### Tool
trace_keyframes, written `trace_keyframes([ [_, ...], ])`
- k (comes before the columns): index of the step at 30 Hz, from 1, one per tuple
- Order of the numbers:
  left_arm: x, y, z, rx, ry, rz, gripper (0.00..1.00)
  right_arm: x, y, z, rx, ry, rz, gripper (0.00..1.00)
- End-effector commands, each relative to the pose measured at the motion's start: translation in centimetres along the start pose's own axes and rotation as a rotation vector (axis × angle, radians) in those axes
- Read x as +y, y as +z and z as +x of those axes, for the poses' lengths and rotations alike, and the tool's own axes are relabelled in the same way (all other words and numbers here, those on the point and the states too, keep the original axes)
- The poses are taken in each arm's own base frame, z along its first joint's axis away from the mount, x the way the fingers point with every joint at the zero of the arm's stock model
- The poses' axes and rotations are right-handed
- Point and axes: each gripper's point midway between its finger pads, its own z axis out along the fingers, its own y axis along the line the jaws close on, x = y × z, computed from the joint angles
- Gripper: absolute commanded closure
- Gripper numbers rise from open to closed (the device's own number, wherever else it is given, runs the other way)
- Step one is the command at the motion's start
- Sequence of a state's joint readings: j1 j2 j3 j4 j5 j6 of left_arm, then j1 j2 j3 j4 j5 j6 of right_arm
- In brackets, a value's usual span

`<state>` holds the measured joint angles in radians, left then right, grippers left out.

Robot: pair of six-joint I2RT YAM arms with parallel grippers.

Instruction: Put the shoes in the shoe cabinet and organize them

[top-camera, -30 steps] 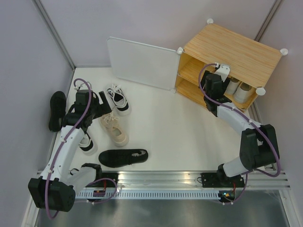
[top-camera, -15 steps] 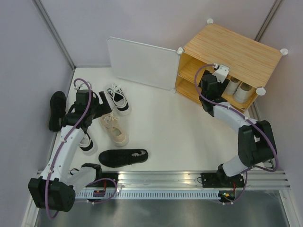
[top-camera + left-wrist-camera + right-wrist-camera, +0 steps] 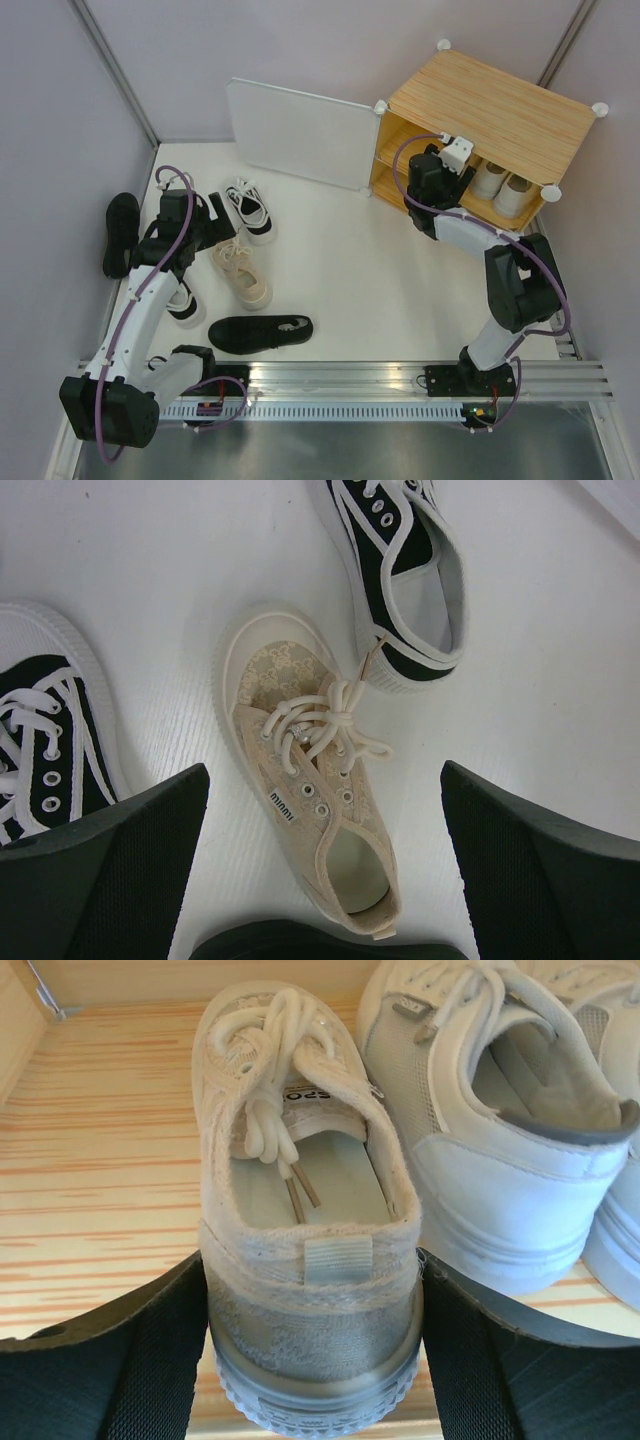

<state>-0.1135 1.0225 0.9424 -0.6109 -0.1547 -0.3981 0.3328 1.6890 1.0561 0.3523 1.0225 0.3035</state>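
Note:
The shoe cabinet (image 3: 490, 110) stands at the back right with its white door (image 3: 300, 135) swung open. My right gripper (image 3: 447, 160) reaches into it and is shut on the heel of a cream sneaker (image 3: 300, 1190) that rests on the wooden shelf (image 3: 100, 1210), next to a white sneaker (image 3: 500, 1160). My left gripper (image 3: 215, 215) is open and empty above a cream lace-up shoe (image 3: 310, 780), which also shows in the top view (image 3: 242, 275). A black-and-white sneaker (image 3: 400, 570) lies beyond it and another (image 3: 45, 730) lies to its left.
One black shoe (image 3: 260, 332) lies near the front rail and another (image 3: 120, 232) lies by the left wall. Two white shoes (image 3: 503, 188) stand in the cabinet's right part. Grey walls close off the left, the back and the right.
My right gripper has turned at the cabinet shelf with the cream sneaker in it. The left arm has not moved.

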Motion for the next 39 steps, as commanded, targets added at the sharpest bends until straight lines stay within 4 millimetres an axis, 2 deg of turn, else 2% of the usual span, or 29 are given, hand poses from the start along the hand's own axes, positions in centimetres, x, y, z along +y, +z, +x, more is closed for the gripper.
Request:
trace_keyframes([
  [1,-0.1,0.3,-0.6,-0.024,0.039,0.010,0.01,0.6,1.1,-2.0,-0.045,0.037,0.024,0.99],
  [7,-0.1,0.3,-0.6,-0.025,0.039,0.008,0.01,1.3,1.5,-2.6,-0.058,0.016,0.010,0.99],
  [12,-0.1,0.3,-0.6,-0.023,0.039,0.009,0.01,0.9,2.3,-1.6,-0.046,0.000,0.033,0.99],
  [17,-0.1,0.3,-0.5,-0.022,0.038,0.007,0.01,-0.1,3.4,-0.6,-0.028,-0.015,0.067,0.99],
  [26,0.0,0.4,-0.6,-0.023,0.041,0.006,0.01,-2.3,4.0,0.7,0.002,-0.023,0.103,0.99],
  [29,0.0,0.4,-0.5,-0.020,0.040,0.005,0.01,-2.7,4.0,1.3,0.020,-0.028,0.106,0.84],
  [30,0.0,0.4,-0.5,-0.021,0.041,0.005,0.01,-2.5,3.9,1.4,0.028,-0.023,0.092,0.75],
  [31,0.0,0.4,-0.5,-0.019,0.040,0.006,0.01,-2.6,3.7,1.3,0.034,-0.015,0.087,0.70],
  [32,0.0,0.4,-0.5,-0.021,0.041,0.007,0.01,-2.3,3.6,1.3,0.044,-0.009,0.067,0.59],
  [35,0.0,0.5,-0.5,-0.018,0.040,0.006,0.01,-2.0,2.9,0.9,0.061,0.019,0.025,0.43],
  [38,-0.1,0.4,-0.6,-0.022,0.041,0.007,0.00,-1.4,2.2,0.2,0.084,0.041,-0.031,0.20],
  [39,-0.1,0.4,-0.6,-0.022,0.041,0.007,0.00,-1.2,2.0,0.0,0.089,0.048,-0.045,0.17],
])
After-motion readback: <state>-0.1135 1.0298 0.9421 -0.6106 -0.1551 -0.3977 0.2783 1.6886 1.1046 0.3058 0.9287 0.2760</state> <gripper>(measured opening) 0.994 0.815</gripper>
